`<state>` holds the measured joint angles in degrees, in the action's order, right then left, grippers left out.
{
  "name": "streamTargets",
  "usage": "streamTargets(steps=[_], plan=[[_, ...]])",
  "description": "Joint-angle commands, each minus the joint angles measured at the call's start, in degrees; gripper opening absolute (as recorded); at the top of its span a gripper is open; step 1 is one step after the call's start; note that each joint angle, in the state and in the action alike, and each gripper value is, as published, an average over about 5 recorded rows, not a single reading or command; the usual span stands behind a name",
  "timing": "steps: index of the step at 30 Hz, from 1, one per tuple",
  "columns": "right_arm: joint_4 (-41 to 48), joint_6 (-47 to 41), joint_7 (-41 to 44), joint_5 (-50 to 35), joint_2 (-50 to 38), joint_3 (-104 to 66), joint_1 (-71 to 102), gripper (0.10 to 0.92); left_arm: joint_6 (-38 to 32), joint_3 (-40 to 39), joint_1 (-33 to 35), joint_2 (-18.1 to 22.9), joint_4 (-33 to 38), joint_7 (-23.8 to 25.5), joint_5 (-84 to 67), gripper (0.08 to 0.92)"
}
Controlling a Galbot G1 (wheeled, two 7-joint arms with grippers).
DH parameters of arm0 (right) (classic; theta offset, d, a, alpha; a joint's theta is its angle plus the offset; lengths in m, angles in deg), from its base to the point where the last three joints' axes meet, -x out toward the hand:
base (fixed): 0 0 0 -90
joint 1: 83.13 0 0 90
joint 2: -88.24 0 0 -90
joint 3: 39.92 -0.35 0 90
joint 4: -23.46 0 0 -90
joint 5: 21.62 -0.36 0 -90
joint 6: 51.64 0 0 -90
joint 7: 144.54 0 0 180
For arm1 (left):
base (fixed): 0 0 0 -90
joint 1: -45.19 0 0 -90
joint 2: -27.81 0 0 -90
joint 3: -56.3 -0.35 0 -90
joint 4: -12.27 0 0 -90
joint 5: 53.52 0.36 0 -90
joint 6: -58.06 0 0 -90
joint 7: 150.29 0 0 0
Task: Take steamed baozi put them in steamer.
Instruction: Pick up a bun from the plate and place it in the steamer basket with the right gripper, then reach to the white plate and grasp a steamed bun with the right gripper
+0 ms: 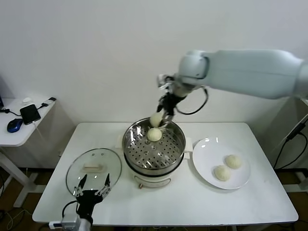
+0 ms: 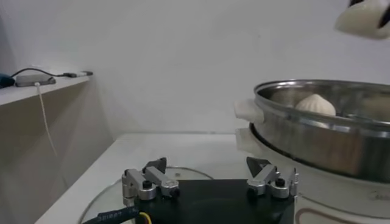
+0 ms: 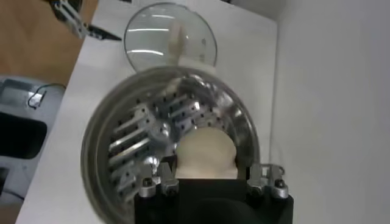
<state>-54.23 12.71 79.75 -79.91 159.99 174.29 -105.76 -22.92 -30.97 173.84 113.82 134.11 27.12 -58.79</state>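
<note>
Baozi (image 1: 156, 119) in right end effector (image 1: 162, 117) above steamer (image 1: 154, 161) rim.

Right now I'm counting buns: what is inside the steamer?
One baozi lies on the steamer's perforated tray. The right gripper holds a second baozi above the rim. The tray hides anything beneath.

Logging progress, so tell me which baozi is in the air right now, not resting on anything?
The baozi gripped by the right gripper above the steamer. One other lies on the steamer's tray, and two sit on the plate.
</note>
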Motion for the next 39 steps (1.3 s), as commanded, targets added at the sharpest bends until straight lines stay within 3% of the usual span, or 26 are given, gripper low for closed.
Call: streamTargets(steps=[1,18,24,27,33,39], plan=[[3.32,-5.98,-7.41,-0.91,9.1,-2.19,11.79,0.645,0.12,-0.21,-0.66,0.16,-1.02,0.1,-0.23,0.823],[12.5,-5.5,-8.37,4.25,9.95,-6.36,21.39,0.647,1.41,-0.23,-3.01,0.25,-2.64,0.2,-1.12,0.823],[10.21,-1.64,-4.41,6.1,6.45,-7.09,16.68,0.765,1.46,-0.18,-2.76,0.39,-2.22,0.14,-1.12,0.823],[7.62,3.76,1.08,6.36,2.24,-3.93,9.51,0.812,1.38,-0.13,-2.31,0.34,-1.68,0.11,-1.16,0.823],[1.42,11.78,13.6,7.47,-13.38,6.34,-4.89,0.822,1.33,0.2,-1.75,-0.06,-0.38,-0.17,-2.56,0.823],[-2.19,16.49,17.82,17.01,-28.19,16.89,-10.74,0.823,1.14,0.84,-1.8,-0.38,-0.09,-0.7,-2.84,0.823]])
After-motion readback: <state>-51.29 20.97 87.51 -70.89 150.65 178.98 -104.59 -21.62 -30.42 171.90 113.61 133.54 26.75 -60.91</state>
